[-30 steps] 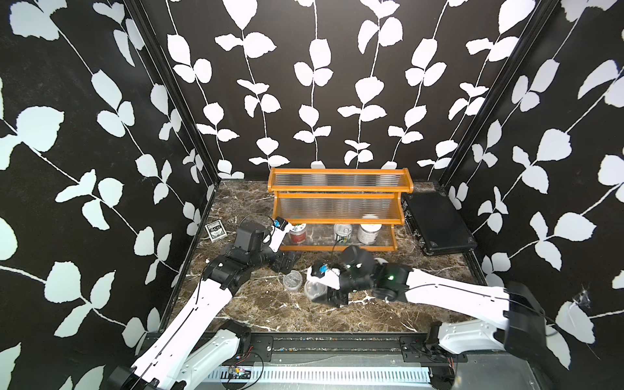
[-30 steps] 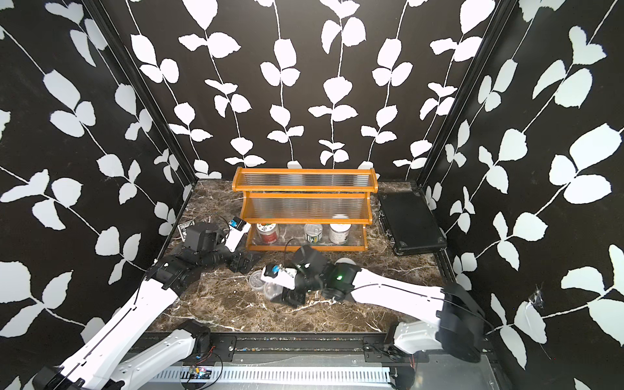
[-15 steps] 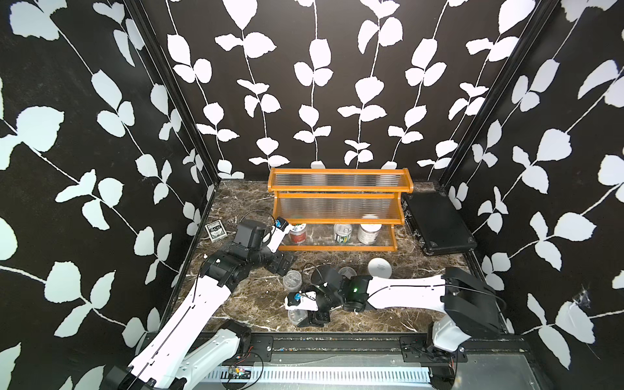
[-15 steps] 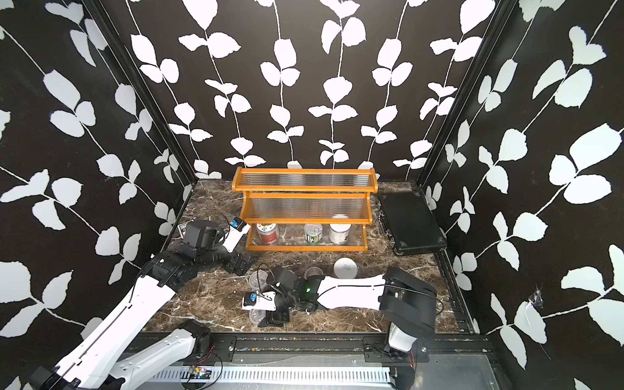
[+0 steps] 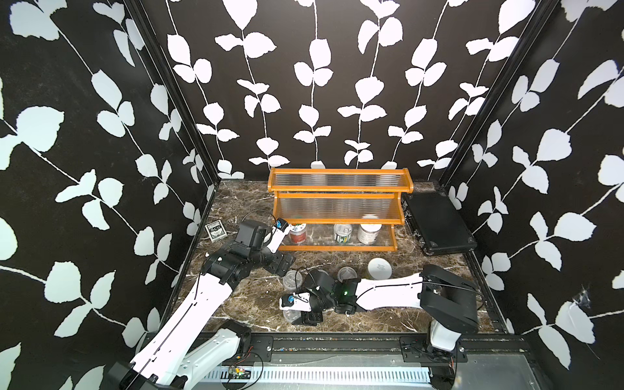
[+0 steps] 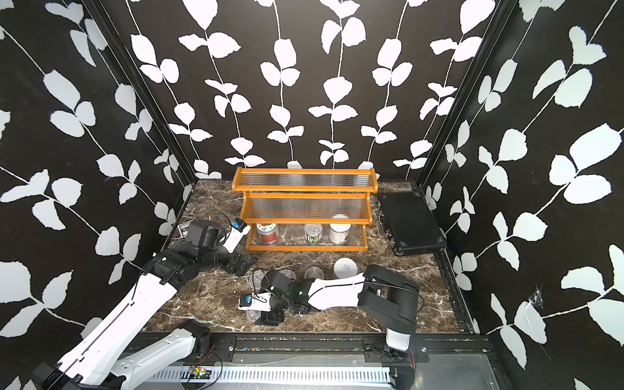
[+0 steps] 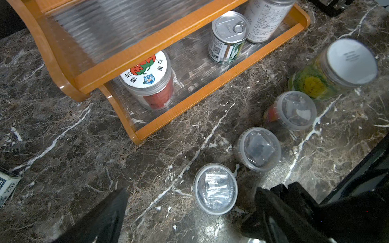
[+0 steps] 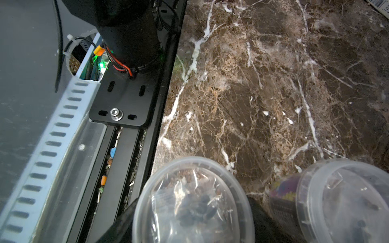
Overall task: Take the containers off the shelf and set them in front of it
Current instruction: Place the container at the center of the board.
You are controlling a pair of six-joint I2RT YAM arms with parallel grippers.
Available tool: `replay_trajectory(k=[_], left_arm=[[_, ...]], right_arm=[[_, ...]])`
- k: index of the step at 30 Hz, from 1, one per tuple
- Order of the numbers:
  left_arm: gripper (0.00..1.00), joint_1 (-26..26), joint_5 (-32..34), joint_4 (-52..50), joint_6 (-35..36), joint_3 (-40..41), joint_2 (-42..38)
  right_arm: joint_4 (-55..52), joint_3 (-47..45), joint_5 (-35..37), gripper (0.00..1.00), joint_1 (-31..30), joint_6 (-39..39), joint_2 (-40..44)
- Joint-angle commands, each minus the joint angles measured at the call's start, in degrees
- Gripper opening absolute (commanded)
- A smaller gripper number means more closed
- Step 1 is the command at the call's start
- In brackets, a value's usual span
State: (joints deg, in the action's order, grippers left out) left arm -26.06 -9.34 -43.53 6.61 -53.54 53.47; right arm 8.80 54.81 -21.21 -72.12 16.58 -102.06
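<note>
At the far left, a small black-and-white card box [image 5: 215, 231] lies on the brown marble-patterned table [image 5: 236, 314]. Next to it the left gripper [image 5: 280, 264] hangs well above the table near the left end of the orange-brown wooden stepped shelf [image 5: 337, 195]. Its jaws are spread wide and nothing is between them.

Just ahead of it, a first clear lidded plastic cup [image 7: 215, 189] stands on the table in front of the shelf. A second clear cup [image 7: 259, 149] and a third clear cup with a red label [image 7: 292, 110] follow in one row.

Closer to the front edge of the table, the right gripper [image 5: 304, 316] pinches a fourth clear lidded cup [image 8: 193, 195] by its sides. I cannot tell if the base of this cup touches the table.

The lowest tier of the shelf holds three containers:
- a clear jar with a tomato-printed white lid [image 7: 147, 84]
- a silver pull-tab tin can [image 7: 228, 37]
- a white-lidded jar with a pale label [image 5: 368, 233]

A white-lidded jar with a yellow-green label [image 7: 336, 69] stands on the table just beside the third cup. At the right of the shelf lies a flat black case [image 5: 435, 223].
</note>
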Motion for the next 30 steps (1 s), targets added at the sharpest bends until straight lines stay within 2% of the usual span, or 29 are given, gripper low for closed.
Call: replay_trajectory(k=[1, 6, 13, 19, 26, 30], left_arm=[[0.97, -0.21, 0.73, -0.51, 0.48, -0.53, -0.12], [0.97, -0.22, 1.25, -0.48, 0.24, -0.01, 0.13], [0.98, -0.22, 1.74, -0.05, 0.46, -0.2, 0.55], [0.98, -0.21, 2.98, -0.13, 1.04, -0.78, 1.0], [0.98, 0.25, 9.27, -1.3, 1.41, -1.74, 1.57], [0.98, 1.01, 11.03, -0.77, 0.13, -1.08, 1.4]], right_arm=[[1.75, 1.8, -0.52, 0.62, -1.07, 0.25, -1.44], [2.01, 1.14, 0.02, 0.67, -1.62, 0.38, -1.74], [1.84, 0.75, 1.25, 0.84, -1.38, 0.1, 0.81], [1.5, -2.06, 2.48, 0.98, -1.01, -0.79, 7.59], [0.25, -9.12, 5.35, 1.0, 4.35, -8.3, 20.89], [0.76, -11.55, 11.56, 1.0, 8.77, -15.5, 25.64]])
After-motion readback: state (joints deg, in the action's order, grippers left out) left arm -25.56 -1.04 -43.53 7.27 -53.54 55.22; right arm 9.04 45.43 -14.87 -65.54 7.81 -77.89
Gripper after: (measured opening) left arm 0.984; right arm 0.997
